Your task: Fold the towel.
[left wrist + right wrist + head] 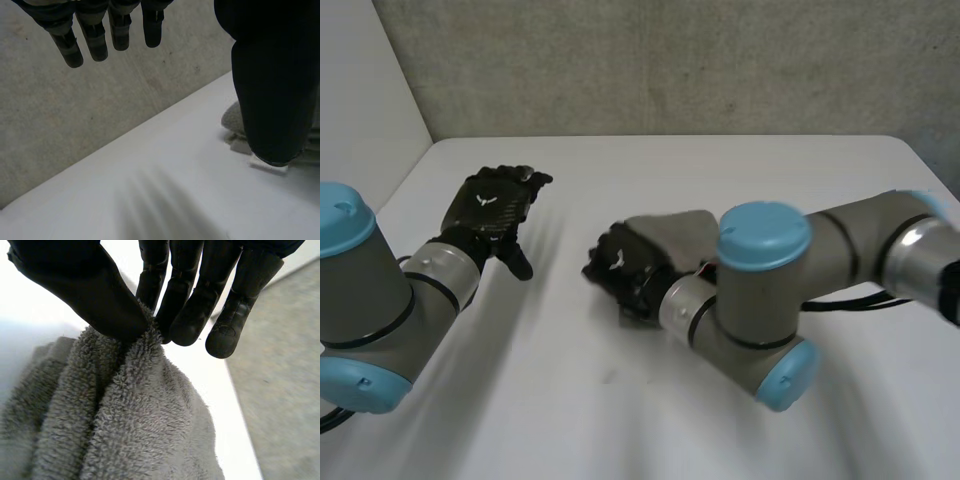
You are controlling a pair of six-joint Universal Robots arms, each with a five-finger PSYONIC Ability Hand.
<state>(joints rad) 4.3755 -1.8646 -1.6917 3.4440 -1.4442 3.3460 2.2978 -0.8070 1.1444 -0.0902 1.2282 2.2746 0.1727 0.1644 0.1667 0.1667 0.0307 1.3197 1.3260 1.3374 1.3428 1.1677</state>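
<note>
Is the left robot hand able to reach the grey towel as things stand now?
Probably yes: the left robot hand is open, and bare table lies between it and the towel, though the right robot hand pinches it.

Grey terry towel [130,415], bunched in thick folds, near the middle of the white table [620,420].

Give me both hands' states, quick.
Left hand: open, fingers straight, holding nothing.
Right hand: shut on the towel, pinching it between thumb and fingers.
</note>
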